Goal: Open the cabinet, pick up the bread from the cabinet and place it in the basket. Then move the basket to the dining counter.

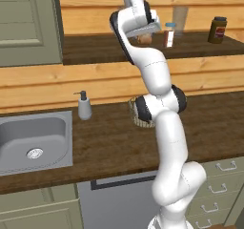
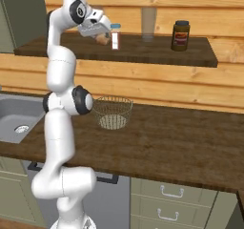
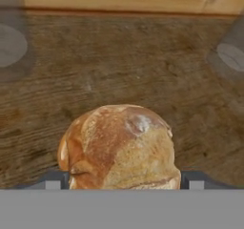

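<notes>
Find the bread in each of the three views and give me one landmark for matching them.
Left base view: the bread peeks out behind the robot's hand on the dark cabinet shelf, upper middle.
Right base view: upper left of middle, just left of the white shaker.
Hand view: low centre, between the jaws.
Shared landmark: the white shaker beside the bread in both base views.

The bread (image 3: 119, 147) at the lower middle of the hand view was tan-brown, darker orange-brown on its left side, with a pale floury patch near the top. The basket (image 2: 112, 111) at the centre of the right base view was thin tan-grey mesh, see-through. The cabinet (image 1: 28, 23) door at upper left was grey-green and panelled. The jar (image 2: 180, 35) at upper right was dark brown with a red label.
</notes>
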Available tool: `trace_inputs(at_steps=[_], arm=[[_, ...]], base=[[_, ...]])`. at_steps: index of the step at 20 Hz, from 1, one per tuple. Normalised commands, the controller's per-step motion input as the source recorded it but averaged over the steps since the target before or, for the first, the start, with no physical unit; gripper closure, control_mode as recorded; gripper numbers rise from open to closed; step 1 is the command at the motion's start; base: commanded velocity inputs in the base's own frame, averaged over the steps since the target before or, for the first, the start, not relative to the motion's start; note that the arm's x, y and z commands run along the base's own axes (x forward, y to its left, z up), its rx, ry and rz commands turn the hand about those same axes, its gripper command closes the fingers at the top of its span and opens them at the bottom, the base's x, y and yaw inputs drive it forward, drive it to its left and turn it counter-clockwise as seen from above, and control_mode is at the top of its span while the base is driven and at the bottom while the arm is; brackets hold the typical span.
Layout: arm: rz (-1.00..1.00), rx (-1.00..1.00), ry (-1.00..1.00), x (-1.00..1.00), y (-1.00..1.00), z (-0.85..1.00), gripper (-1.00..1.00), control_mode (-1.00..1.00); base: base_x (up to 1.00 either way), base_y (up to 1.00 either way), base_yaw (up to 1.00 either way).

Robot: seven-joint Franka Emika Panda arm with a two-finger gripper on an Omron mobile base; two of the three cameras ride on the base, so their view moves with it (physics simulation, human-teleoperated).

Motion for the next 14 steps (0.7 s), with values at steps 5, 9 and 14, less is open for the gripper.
trace_inputs(at_steps=[5,9,14], arm=[[0.02,0.08,-0.15,-0.74,0.10,0.00,1.00,-1.00],[0.08,0.10,-0.20,-1.00,0.08,0.00,1.00,-1.00],[0.07,0.04,-0.20,-1.00,0.00,0.00,1.00,-1.00]], base=[[0.00,0.00,0.00],[0.00,0.00,0.00],[0.00,0.00,0.00]])
